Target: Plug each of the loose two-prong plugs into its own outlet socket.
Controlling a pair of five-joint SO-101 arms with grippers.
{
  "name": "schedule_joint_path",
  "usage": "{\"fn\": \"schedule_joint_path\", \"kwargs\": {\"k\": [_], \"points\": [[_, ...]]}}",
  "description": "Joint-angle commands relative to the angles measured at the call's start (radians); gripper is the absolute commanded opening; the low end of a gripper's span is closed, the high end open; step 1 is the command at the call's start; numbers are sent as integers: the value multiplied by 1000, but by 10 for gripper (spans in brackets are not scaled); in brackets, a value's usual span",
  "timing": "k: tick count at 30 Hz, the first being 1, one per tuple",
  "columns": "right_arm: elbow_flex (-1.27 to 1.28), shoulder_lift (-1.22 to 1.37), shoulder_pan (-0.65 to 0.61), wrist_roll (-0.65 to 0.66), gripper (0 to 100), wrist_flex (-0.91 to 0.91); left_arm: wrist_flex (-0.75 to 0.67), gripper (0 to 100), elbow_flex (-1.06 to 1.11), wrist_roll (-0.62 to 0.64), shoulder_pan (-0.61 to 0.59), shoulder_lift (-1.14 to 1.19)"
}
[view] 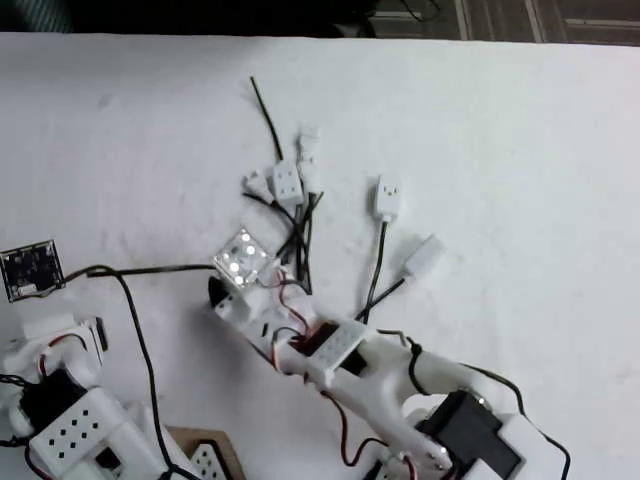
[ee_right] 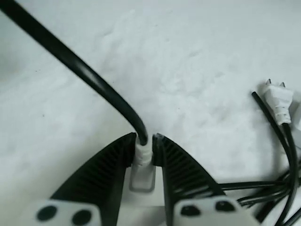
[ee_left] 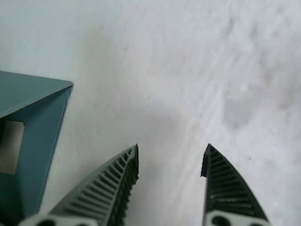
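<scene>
My right gripper (ee_right: 144,137) is shut on a small white plug (ee_right: 142,155) whose thick black cable (ee_right: 80,70) curves up and away over the white table. In the high view this gripper (view: 222,295) sits just below a small flat square circuit board (view: 243,258) with bright spots on its face. Loose white plugs and sockets on thin black cords lie beyond it: one (view: 287,180) at the centre, one (view: 387,197) to the right, another (view: 423,257) lower right. A two-prong plug (ee_right: 277,99) lies off to the side. My left gripper (ee_left: 171,148) hangs open over bare table.
A teal box (ee_left: 33,117) stands beside the left gripper. A small black circuit board (view: 30,270) is mounted on my left arm. Thin black cords (view: 300,235) tangle between the bright-spotted board and the plugs. The far edge of the table is bare.
</scene>
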Motion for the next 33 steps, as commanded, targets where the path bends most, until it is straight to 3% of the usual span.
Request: {"fn": "schedule_joint_path", "kwargs": {"k": [1, 11, 21, 33], "points": [[-14, -22, -10, -8, 17, 31, -3, 226, -3, 8, 18, -13], [-31, 58, -10, 72, 17, 65, -3, 226, -3, 8, 18, -13], [-147, 51, -4, 86, 17, 397, -3, 226, -3, 8, 18, -13], [-244, 61, -4, 180, 17, 593, -5, 226, -2, 8, 18, -13]]}}
